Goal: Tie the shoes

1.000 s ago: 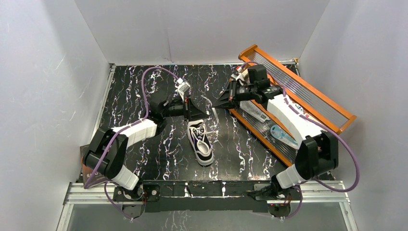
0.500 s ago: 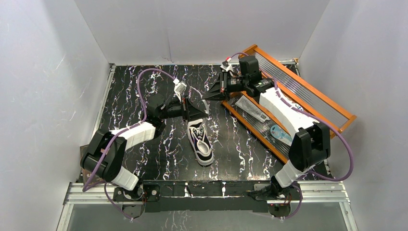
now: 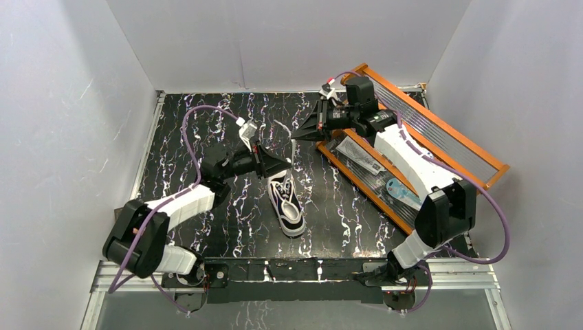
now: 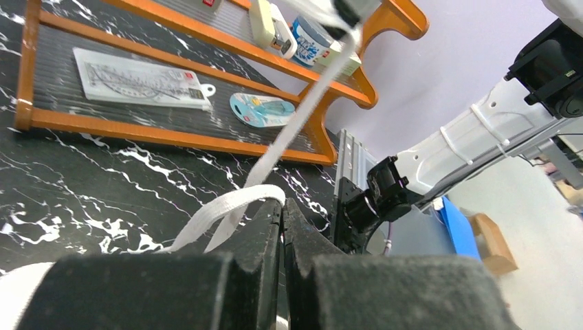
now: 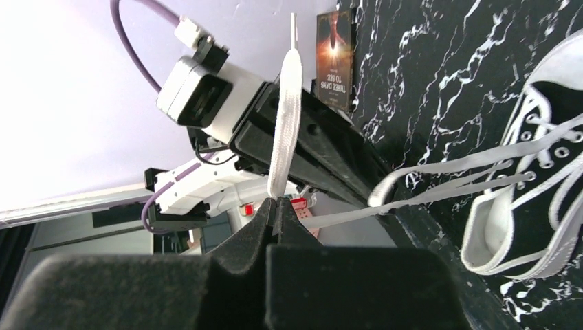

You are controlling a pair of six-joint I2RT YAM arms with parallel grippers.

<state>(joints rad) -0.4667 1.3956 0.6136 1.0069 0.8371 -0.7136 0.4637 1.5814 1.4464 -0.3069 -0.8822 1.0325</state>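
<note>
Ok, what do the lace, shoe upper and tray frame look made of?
The lace: flat woven fabric, matte white; it folds softly. The shoe upper: matte black cloth, likely canvas, with white stitching. The tray frame: probably wood with smooth orange finish; plastic not ruled out.

L tool [image 4: 282,210] pinching lace [image 4: 230,204], tray [image 4: 172,135] behind
</note>
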